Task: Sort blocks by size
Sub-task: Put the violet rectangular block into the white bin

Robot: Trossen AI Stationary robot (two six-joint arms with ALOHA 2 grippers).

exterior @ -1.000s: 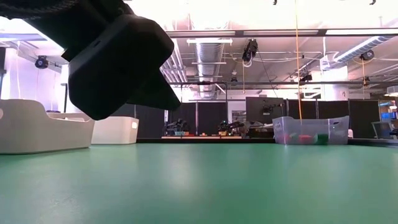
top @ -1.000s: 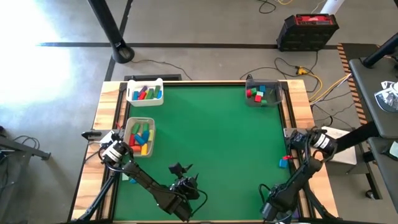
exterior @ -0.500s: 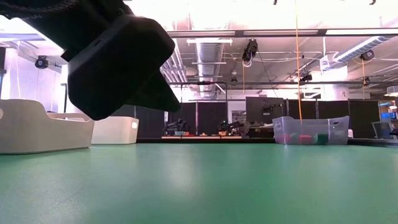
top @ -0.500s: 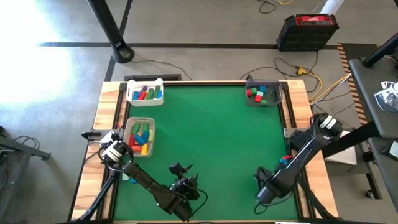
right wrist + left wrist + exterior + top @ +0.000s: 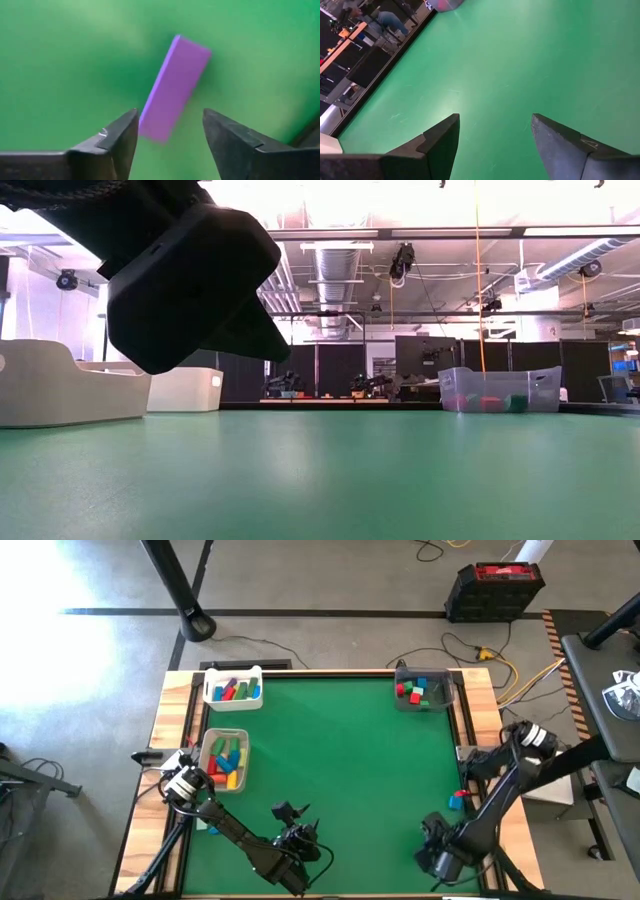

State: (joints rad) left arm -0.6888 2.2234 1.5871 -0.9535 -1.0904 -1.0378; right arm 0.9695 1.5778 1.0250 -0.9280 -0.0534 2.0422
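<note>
Green mat (image 5: 60,60) holds purple block (image 5: 174,87), seemingly slanted between right end effector (image 5: 170,135) fingers.

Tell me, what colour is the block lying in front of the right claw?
Purple. The block shows best in the right wrist view, lying on the green mat between the open right claw.

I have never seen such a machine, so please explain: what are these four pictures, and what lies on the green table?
Two dark robot arms work at a green table. One camera looks down from above, one looks level across the table top, and one sits on each wrist. The left gripper is open over bare mat. The right gripper is open around a purple block, not gripping it. Two white trays and a clear bin hold coloured blocks. A blue block lies near the right edge.
</note>
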